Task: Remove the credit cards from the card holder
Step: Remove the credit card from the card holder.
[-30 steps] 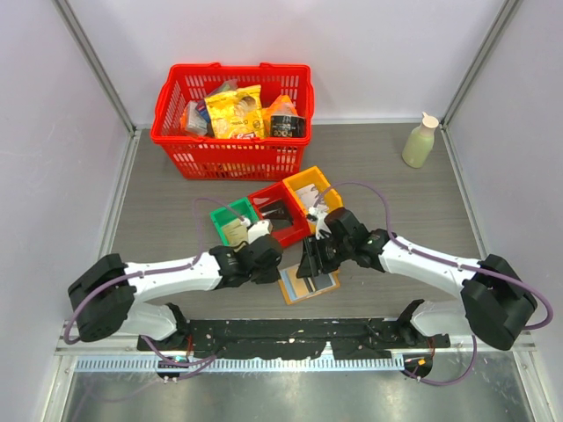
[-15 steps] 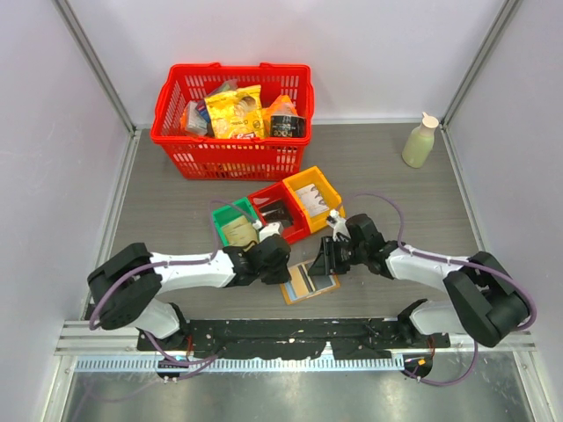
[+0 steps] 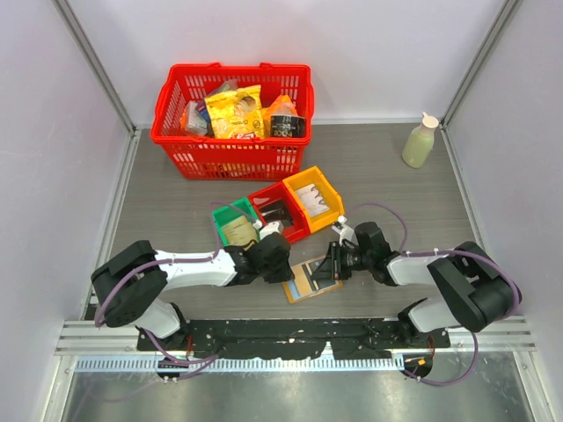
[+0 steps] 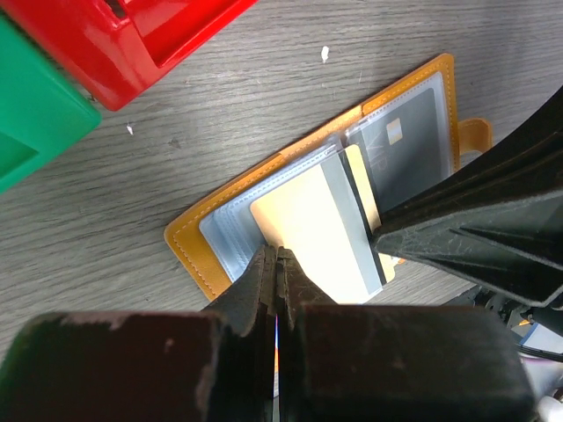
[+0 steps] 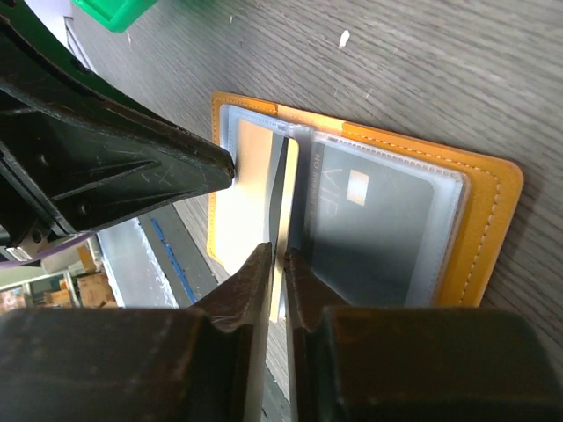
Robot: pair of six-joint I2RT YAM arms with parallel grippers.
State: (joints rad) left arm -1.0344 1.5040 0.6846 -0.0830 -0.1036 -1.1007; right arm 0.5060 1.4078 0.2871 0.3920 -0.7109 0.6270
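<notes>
A second ago my right end effector [image 3: 333, 264] was up by the yellow bin [image 3: 325, 186]. It has since come down and in to the middle of the holder [image 3: 310, 281], which I take to mean I am back for the next card, so the task is under way but not finished. My left end effector [image 3: 287, 274] has barely moved and sits at the holder's left edge. The holder lies open on the table [image 3: 176, 211], just near of the bins and between my two arms. It is a tan-orange folder with stitched edges and bluish-grey clear sleeves facing up. A cream card [image 4: 308, 220] stands partly out of one sleeve, with a grey-striped one just behind it. Another card with a small chip [image 5: 378, 229] is fully inside its own sleeve. In the right wrist view my right end effector [image 5: 277, 255] is closed to a thin slit with the cream card's edge running into it, so I judge it has that card pinched. My left end effector [image 4: 278, 259] has its jaws together at the holder's left side. It seems to be pinning the holder down, though I cannot tell whether it pinches anything.
</notes>
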